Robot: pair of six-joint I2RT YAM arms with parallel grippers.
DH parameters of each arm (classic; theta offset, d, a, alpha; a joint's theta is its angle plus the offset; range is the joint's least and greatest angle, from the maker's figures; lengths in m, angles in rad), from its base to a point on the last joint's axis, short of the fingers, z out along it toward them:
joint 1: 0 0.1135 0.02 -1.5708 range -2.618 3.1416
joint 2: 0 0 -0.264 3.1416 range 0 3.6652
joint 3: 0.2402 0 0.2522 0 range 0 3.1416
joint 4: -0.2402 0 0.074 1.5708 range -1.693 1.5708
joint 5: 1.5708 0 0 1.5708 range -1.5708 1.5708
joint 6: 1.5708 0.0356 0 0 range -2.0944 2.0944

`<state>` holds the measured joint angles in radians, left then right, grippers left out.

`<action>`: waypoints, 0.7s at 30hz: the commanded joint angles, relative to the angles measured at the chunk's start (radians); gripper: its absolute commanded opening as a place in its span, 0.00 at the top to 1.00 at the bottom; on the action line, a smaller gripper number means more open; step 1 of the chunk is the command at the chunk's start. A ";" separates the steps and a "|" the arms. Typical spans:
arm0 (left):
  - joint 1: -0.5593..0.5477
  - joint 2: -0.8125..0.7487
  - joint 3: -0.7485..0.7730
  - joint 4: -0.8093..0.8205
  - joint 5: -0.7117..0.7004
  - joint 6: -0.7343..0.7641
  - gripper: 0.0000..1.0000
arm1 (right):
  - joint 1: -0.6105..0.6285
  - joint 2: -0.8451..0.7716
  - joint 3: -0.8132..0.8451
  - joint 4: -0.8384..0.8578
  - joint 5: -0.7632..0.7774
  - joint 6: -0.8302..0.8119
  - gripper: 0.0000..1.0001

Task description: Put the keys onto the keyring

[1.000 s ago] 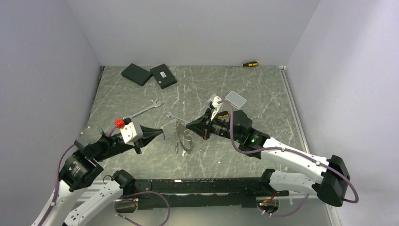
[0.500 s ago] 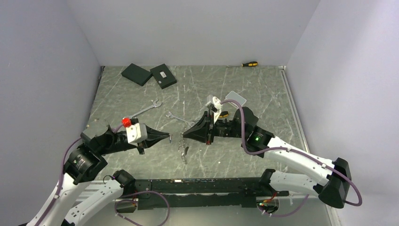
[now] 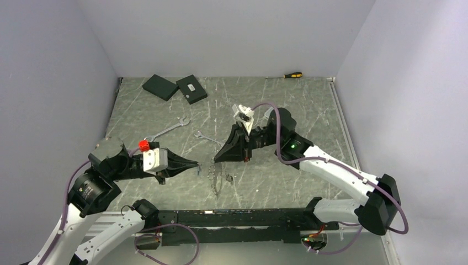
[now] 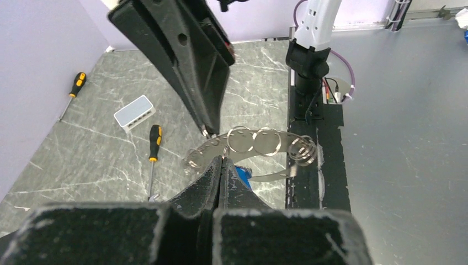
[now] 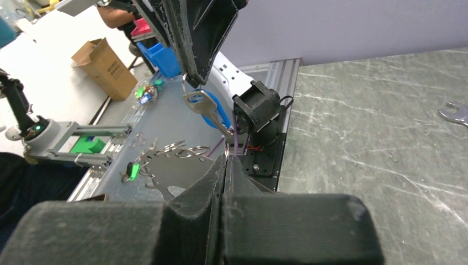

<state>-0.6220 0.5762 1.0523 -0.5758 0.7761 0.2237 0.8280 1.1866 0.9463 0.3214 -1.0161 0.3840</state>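
A silver key with a blue head (image 5: pixel 203 107) hangs from a small ring pinched in my left gripper (image 3: pixel 196 164), which is shut. In the left wrist view only the blue head (image 4: pixel 241 176) shows beside the left gripper (image 4: pixel 222 160). My right gripper (image 5: pixel 226 158) is shut on a thin wire keyring (image 5: pixel 227 150). A flat grey metal plate (image 4: pixel 208 148) carrying several split rings (image 4: pixel 267 141) dangles from it above the table. The two gripper tips face each other, a short gap apart, with the right gripper (image 3: pixel 214 160) slightly lower.
Two silver spanners (image 3: pixel 172 128) (image 3: pixel 205 137) lie on the marble table behind the grippers. Two black boxes (image 3: pixel 175 87) sit at the back left, and a screwdriver (image 3: pixel 292 74) lies by the back wall. A white box (image 4: pixel 134 112) and another screwdriver (image 4: pixel 155 142) lie beyond the right arm.
The right arm has risen and turned its gripper, so the ring plate now hangs higher and edge-on. The left gripper has moved a little toward the front. Both stayed shut.
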 commanded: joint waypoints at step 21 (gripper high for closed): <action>0.004 0.018 -0.052 0.113 -0.010 -0.136 1.00 | -0.010 0.058 0.192 -0.133 -0.056 -0.106 1.00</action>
<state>-0.6220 0.5758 1.0084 -0.5224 0.7586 0.1364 0.8158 1.2537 1.0809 0.1654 -1.0786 0.3084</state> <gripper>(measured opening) 0.007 0.010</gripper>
